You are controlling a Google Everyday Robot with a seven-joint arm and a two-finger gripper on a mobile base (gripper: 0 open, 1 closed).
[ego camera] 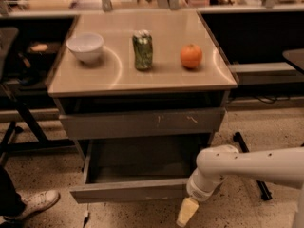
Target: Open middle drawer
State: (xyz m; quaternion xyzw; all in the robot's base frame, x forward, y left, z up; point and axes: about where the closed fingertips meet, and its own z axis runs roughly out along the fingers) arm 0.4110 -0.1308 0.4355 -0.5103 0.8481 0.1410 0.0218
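Worktop [166, 82] with three objects in a row across it: a white bowl [85, 46] near the left edge, a green can [143, 50] upright at the centre, and an orange [191, 56] toward the right edge, all apart from one another. Under the front edge sits an upper drawer [142, 122] with a taller front bearing pale scratch marks. Beneath it, the middle drawer [128, 190] stands pulled out well forward of the front edge, its grey tray interior exposed and its plain front facing the camera. The gripper [187, 213] hangs low, below and forward of the front right corner, just beside the right end of the middle drawer's front. Whether it is released or clenched cannot be told, and nothing is seen in its grasp. The white arm [251, 165] enters from the right. A person's shod foot rests on the floor below the front left corner.
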